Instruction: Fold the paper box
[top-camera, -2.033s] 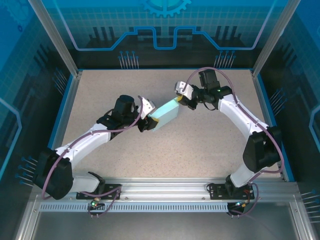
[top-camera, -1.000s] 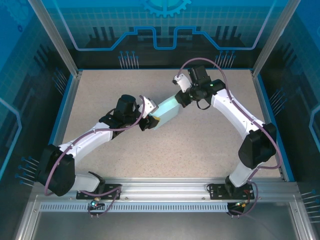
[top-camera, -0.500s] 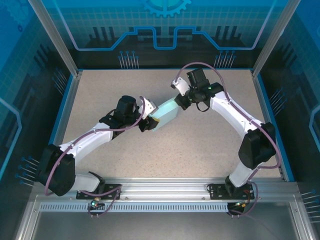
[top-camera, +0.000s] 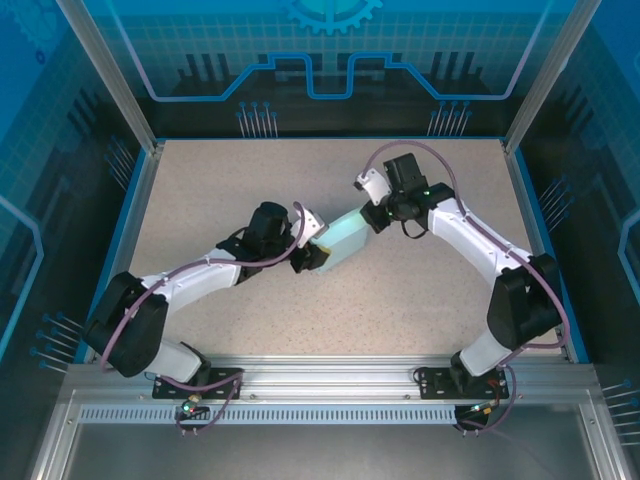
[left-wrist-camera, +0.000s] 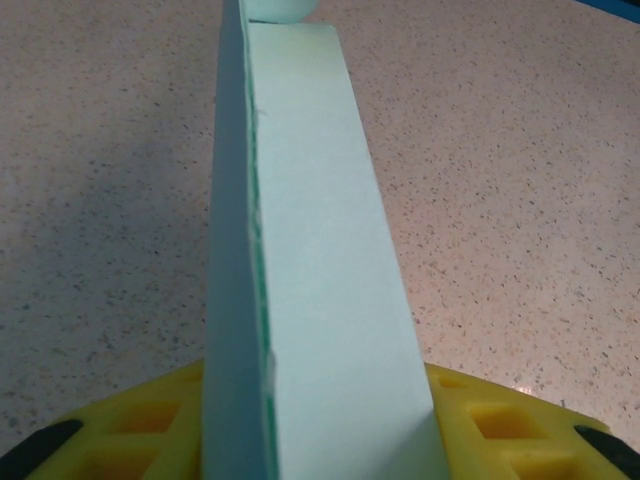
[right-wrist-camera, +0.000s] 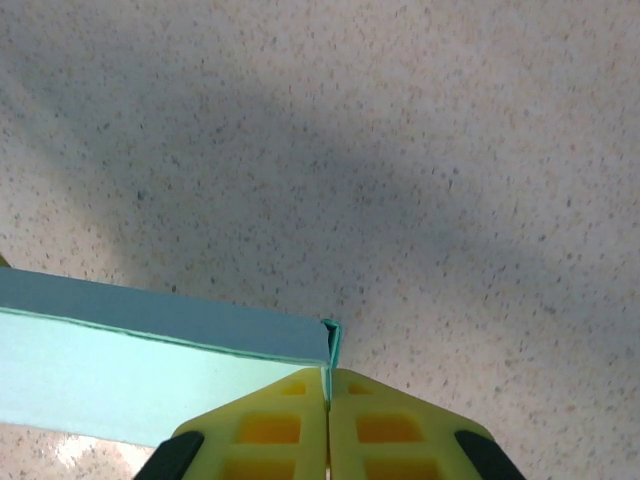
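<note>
The paper box (top-camera: 344, 238) is a pale light-blue flat rectangular box held above the middle of the table between both arms. My left gripper (top-camera: 312, 250) is shut on its near-left end; in the left wrist view the box (left-wrist-camera: 305, 260) stands on edge between the yellow fingers (left-wrist-camera: 500, 430). My right gripper (top-camera: 374, 215) is shut on the box's far-right end. In the right wrist view the yellow fingertips (right-wrist-camera: 290, 400) pinch a thin flap edge at the corner of the box (right-wrist-camera: 150, 345).
The speckled beige table (top-camera: 220, 180) is bordered by a blue rim and transparent blue walls. An aluminium rail (top-camera: 330, 385) with both arm bases runs along the near edge.
Both grippers and the box have shifted slightly to the right and toward the near edge. The left arm has stretched further out. Both grips are unchanged.
</note>
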